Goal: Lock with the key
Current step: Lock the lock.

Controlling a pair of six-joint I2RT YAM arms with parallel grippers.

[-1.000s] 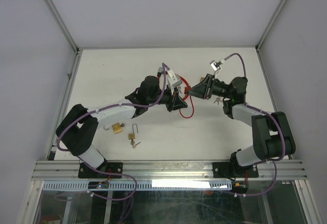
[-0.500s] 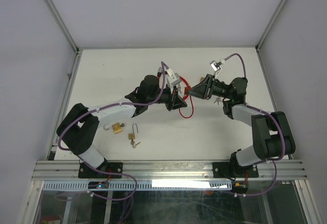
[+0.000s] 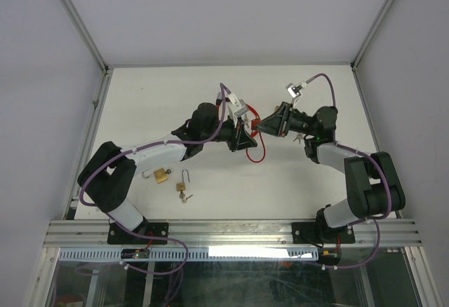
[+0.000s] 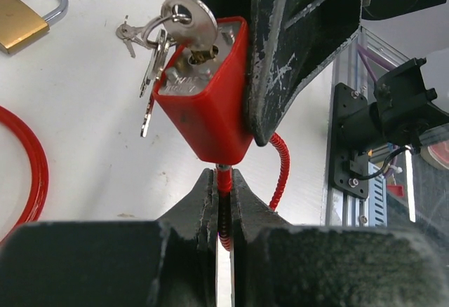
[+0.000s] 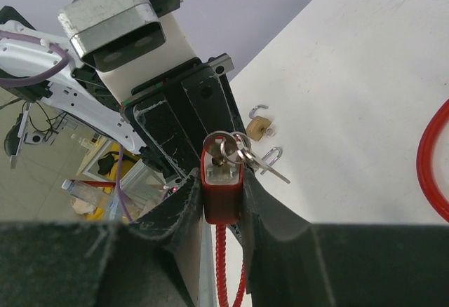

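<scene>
Nearly there: clamps the red block-shaped padlock (image 4: 207, 107) in the right gripper (image 5: 223, 188) above the white table (image 3: 140, 97), pinches its red coiled cable (image 4: 280, 167) in the tightly closed left gripper (image 4: 223, 179), shows the silver key (image 4: 193, 19) seated in it, seemingly leaves only the locking turn

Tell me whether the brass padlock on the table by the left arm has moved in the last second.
No. The brass padlock sits at the same spot, judged against the table's left rail and the second padlock beside it.
</scene>
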